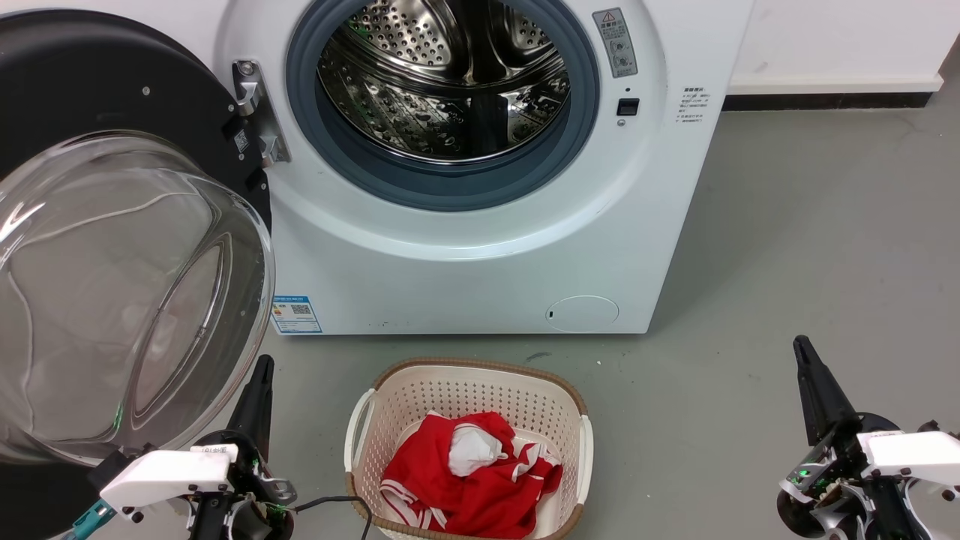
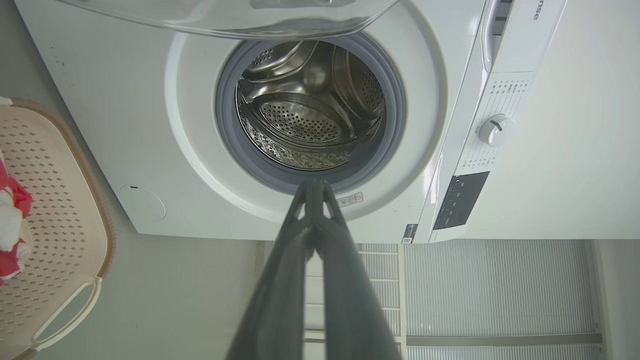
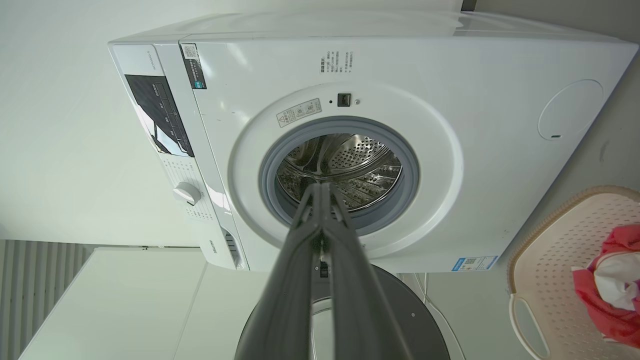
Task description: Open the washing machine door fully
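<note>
A: What do we see of the 2 tools?
B: The left tool [image 1: 262, 367] and the right tool [image 1: 804, 352] are both clenched on nothing, tips pressed together.
A: And the washing machine door [image 1: 112, 262]?
B: We find it swung wide from the washing machine [image 1: 465, 270], its glass bowl just beside the left tool, well apart from the right tool.
</note>
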Motion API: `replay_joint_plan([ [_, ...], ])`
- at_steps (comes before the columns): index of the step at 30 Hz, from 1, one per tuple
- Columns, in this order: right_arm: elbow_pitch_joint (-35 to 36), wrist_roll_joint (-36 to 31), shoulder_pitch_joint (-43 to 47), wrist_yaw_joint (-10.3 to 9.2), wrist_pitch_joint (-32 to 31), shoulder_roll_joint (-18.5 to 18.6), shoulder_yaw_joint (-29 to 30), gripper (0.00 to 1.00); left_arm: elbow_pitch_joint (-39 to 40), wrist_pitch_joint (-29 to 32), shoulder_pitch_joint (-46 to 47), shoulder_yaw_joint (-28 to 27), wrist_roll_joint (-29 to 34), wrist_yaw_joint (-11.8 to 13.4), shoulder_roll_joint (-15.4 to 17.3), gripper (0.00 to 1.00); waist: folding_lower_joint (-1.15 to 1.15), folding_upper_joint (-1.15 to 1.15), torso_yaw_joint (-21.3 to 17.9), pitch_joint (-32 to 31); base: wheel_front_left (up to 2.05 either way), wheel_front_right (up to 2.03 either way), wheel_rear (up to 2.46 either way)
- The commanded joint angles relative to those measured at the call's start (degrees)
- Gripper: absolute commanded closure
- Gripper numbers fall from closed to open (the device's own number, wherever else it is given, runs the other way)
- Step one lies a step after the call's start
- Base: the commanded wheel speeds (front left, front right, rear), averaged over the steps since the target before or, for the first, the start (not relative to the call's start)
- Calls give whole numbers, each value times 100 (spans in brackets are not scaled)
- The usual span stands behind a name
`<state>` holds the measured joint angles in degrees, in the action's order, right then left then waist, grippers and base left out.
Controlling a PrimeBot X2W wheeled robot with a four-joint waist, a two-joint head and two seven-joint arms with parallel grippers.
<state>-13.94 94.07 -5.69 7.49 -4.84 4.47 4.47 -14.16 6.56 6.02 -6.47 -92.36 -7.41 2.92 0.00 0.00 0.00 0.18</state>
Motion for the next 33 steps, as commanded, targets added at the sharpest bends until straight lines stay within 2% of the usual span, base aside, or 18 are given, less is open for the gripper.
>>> replay_joint_plan([
  [1,-12,1,-69,0,-19,-21,9,100,-5,18,51,-21,-9,-25,-8,100,0,0,0,0,0,0,0],
  [33,-15,-77,-78,0,-75,-68,84,100,-3,16,49,-19,-9,-25,-7,100,0,0,0,0,0,0,0],
])
